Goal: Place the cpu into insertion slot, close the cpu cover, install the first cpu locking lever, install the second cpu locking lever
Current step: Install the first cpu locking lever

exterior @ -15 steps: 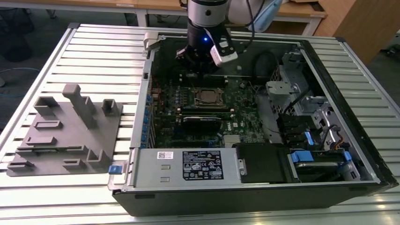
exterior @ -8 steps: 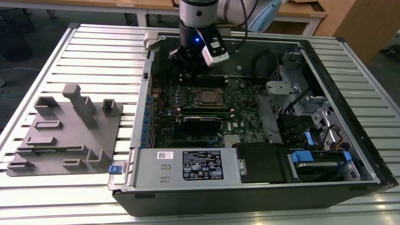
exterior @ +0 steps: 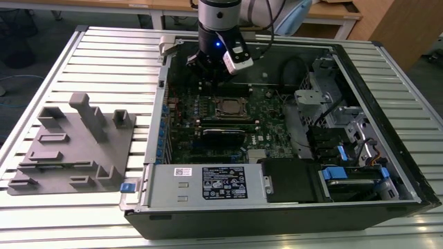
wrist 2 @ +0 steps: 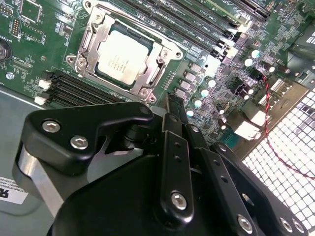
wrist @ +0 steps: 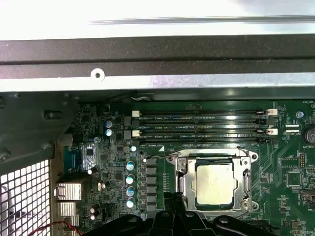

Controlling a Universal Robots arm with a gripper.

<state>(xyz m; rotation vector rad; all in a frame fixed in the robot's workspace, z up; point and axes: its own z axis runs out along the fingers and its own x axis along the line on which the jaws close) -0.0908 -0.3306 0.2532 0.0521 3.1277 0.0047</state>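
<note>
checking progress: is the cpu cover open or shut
Shut: in the second wrist view the cpu cover lies flat, framing the seated cpu.

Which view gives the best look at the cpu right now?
Second wrist view: the cpu is closest and unobstructed, its silvery top framed by the cpu cover. The first wrist view also shows the cpu whole, but farther off. In the exterior view the cpu is just a small, distant square.

A slatted metal table (exterior: 83,57) stands on grey floor (exterior: 28,72); wooden desks (exterior: 138,6) line the far side, a wooden cabinet (exterior: 398,26) at the exterior view's right.
</note>
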